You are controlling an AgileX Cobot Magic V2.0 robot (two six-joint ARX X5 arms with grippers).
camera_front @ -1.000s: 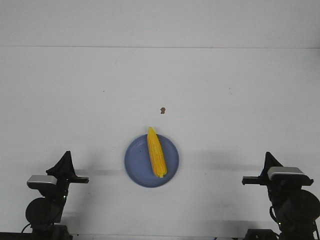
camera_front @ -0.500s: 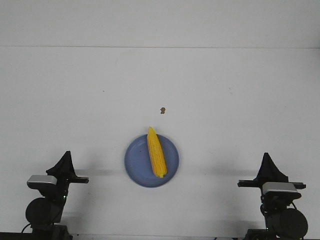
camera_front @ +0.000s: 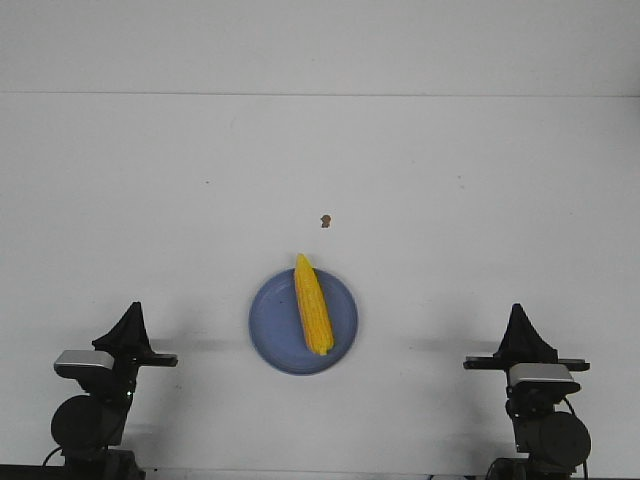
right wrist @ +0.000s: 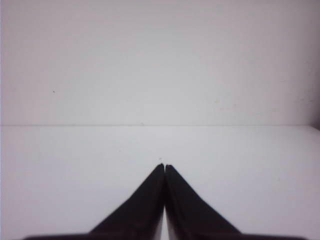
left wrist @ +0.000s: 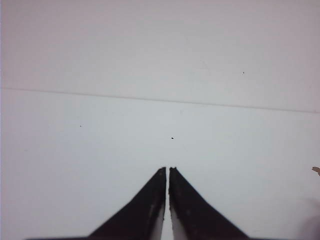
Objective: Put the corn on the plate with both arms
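Note:
The yellow corn [camera_front: 313, 304] lies on the blue-lavender plate [camera_front: 275, 335] near the table's front middle, its pointed end toward the far side and reaching just past the rim. My left gripper [camera_front: 131, 312] is shut and empty at the front left, well apart from the plate. My right gripper [camera_front: 519, 313] is shut and empty at the front right. In the left wrist view the gripper [left wrist: 167, 169] has its jaws together over bare table. In the right wrist view the gripper [right wrist: 164, 166] is likewise closed. Neither wrist view shows the corn, and only the left one shows a bit of the plate, at its lower right edge.
A tiny brown speck [camera_front: 325, 220] lies on the white table beyond the plate; it also shows at the edge of the left wrist view [left wrist: 316, 170]. The table's far edge meets a white wall [camera_front: 320, 45].
My right arm has swung and shifted left, from turned sideways to pointing forward. The left arm, corn and plate have not moved.

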